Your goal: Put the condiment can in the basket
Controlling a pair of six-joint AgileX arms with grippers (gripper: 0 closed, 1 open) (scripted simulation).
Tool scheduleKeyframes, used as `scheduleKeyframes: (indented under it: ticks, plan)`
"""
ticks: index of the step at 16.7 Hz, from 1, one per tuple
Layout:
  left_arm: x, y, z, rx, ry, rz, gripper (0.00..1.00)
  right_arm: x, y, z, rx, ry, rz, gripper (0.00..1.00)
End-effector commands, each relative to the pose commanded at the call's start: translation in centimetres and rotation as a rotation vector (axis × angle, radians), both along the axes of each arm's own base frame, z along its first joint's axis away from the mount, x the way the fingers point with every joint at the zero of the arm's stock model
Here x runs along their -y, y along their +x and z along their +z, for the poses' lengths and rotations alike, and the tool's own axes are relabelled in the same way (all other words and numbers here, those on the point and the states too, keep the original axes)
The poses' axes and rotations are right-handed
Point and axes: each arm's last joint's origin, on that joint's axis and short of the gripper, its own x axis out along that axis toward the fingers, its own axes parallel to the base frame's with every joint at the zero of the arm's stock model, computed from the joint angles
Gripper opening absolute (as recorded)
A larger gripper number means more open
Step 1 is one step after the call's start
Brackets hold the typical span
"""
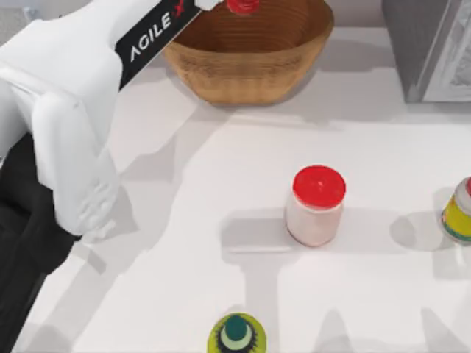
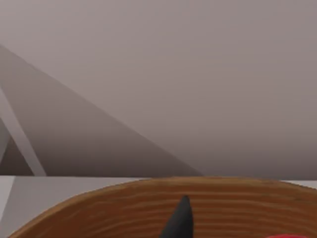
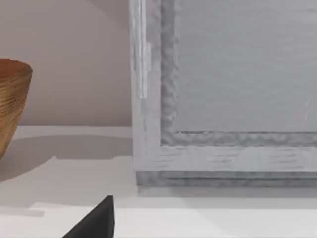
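Left gripper sits at the top edge of the top view, at the end of the white left arm that reaches diagonally up from the left side of the table over the basket's left rim. Cannot tell how far its fingers are spread. One dark fingertip shows in the left wrist view, in front of the basket's ribbed inner wall.

Condiment can: a red piece of it sits just beside the gripper, above the basket's opening, cut off by the frame edge. Whether the gripper is holding it I cannot tell. A sliver of red shows at the lower edge of the left wrist view.

Basket: tan woven bowl, standing at the back of the table, centre-left.

Yellow-green bottle with dark green cap: front edge, near centre.

White jar with red lid: upright, mid-table, right of centre, well apart from the basket.

Grey box: back right corner.

Another yellow-labelled container: right edge, partly cut off.

Right gripper: a dark fingertip shows in the right wrist view, above the tabletop, facing the grey box; its opening cannot be judged.
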Motion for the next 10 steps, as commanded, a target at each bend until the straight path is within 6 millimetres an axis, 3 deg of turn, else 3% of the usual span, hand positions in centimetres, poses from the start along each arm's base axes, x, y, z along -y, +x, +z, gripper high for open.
scheduleKeyframes:
  ticks: [4,10]
  plan:
    - [0.0,0.0,0.0,0.0,0.0,0.0,0.98,0.0,0.0,0.0,0.0,0.0,0.0,1.0]
    - [0.0,0.0,0.0,0.0,0.0,0.0,1.0,0.0,0.0,0.0,0.0,0.0,0.0,1.0]
